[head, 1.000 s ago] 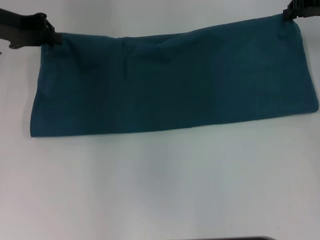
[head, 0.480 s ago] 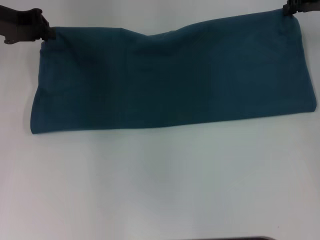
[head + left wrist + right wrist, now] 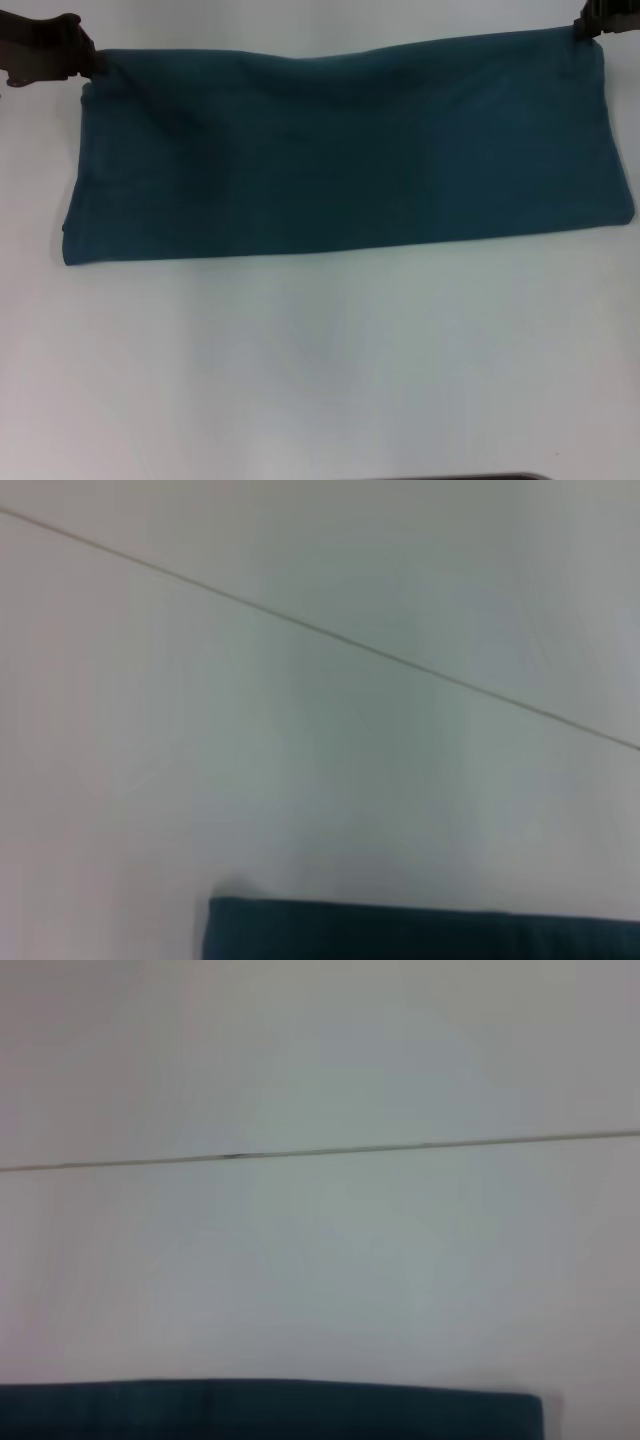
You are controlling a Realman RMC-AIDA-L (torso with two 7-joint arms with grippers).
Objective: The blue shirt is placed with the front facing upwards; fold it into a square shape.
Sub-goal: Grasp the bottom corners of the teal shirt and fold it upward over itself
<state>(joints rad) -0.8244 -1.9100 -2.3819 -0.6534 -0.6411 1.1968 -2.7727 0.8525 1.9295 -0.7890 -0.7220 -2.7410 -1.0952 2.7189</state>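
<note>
The blue shirt (image 3: pixel 340 150) lies on the white table (image 3: pixel 320 360) as a long dark teal band running left to right, plain side up, with no lettering showing. My left gripper (image 3: pixel 92 63) is at its far left corner and is shut on the cloth there. At the far right corner, by the picture's top edge, my right gripper (image 3: pixel 590 27) pinches the cloth. The near edge lies flat on the table. A strip of the blue shirt (image 3: pixel 420 932) shows in the left wrist view, and the blue shirt (image 3: pixel 270 1410) also edges the right wrist view.
Bare white tabletop stretches in front of the shirt. A thin seam (image 3: pixel 320 630) crosses the table surface beyond the shirt. A dark object (image 3: pixel 460 477) peeks in at the near edge of the head view.
My left gripper has carried its end of the far edge a little farther away. The sag in the middle of that edge has flattened out, and the band now looks wider.
</note>
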